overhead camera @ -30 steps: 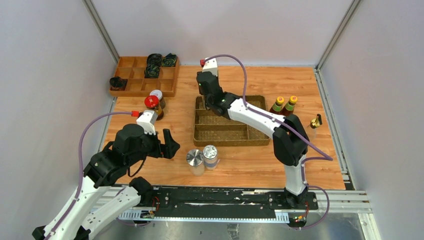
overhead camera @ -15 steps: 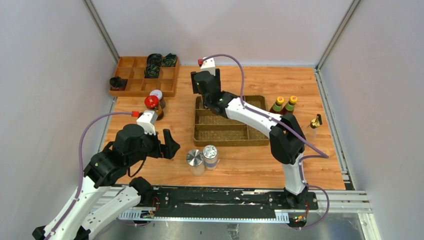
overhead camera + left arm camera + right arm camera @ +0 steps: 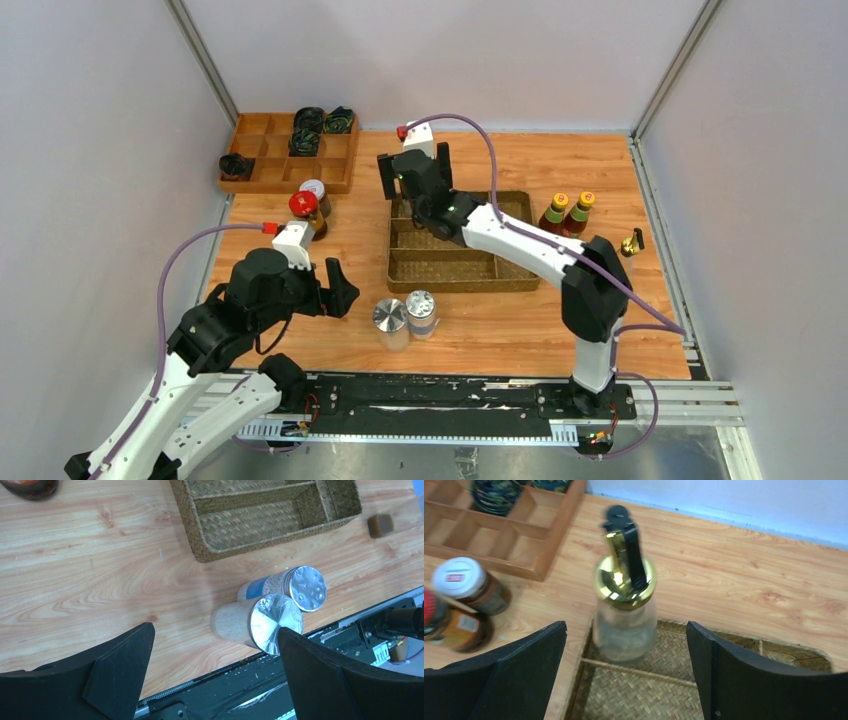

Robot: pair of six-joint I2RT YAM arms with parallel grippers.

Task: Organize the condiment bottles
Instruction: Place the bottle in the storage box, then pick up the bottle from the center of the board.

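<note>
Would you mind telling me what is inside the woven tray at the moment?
One clear gold-spouted bottle stands upright in the far-left corner compartment of the woven tray. The near compartments show only bare weave. The right arm hides part of the far compartments from above.

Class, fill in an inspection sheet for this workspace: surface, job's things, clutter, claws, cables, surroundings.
Surface: wooden table, wicker tray on it.
Job's things: spouted bottle upright in tray's far-left corner; second spouted bottle, two sauce bottles, two jars, two shakers outside it.
Clutter: cloth rolls in wooden box.
Claws: left claw open, empty; right claw open, straddling the tray's bottle without touching.
Cables: purple cable along each arm.
Surroundings: grey walls.
</note>
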